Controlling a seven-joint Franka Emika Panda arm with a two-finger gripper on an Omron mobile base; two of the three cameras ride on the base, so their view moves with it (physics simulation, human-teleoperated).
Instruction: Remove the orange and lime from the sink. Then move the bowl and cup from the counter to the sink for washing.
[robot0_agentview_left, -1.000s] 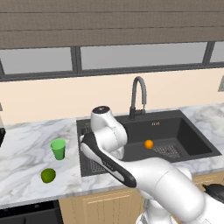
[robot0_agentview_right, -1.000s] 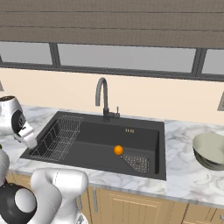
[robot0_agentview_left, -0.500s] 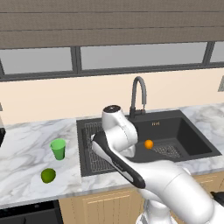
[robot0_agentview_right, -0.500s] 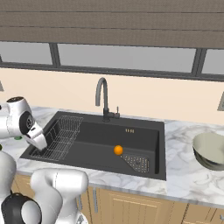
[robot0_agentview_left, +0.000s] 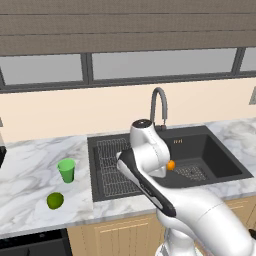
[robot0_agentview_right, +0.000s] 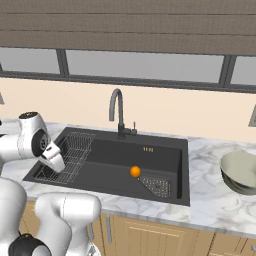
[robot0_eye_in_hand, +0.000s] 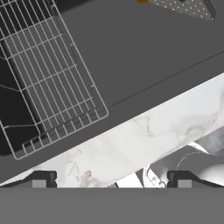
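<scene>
Orange (robot0_agentview_right: 135, 171) on sink (robot0_agentview_right: 100, 160) floor — small, round, smooth, rolls easily. You grip across middle, gently. End effector (robot0_eye_in_hand: 111, 179) released, jaws wide — nothing held.

A bright orange (robot0_agentview_right: 135, 171) sits in the near-black sink (robot0_agentview_right: 100, 155); the white, grey-veined table (robot0_agentview_left: 30, 175) carries a light-green cup (robot0_agentview_left: 66, 170), dark-green lime (robot0_agentview_left: 55, 200) and pale beige bowl (robot0_agentview_right: 241, 171).

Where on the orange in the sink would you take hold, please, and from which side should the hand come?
Grip the orange across its widest middle, coming straight down from above. It is a small ball on the sink floor with bare basin around it, beside the drain plate, so a level approach would probably meet the walls.
</scene>
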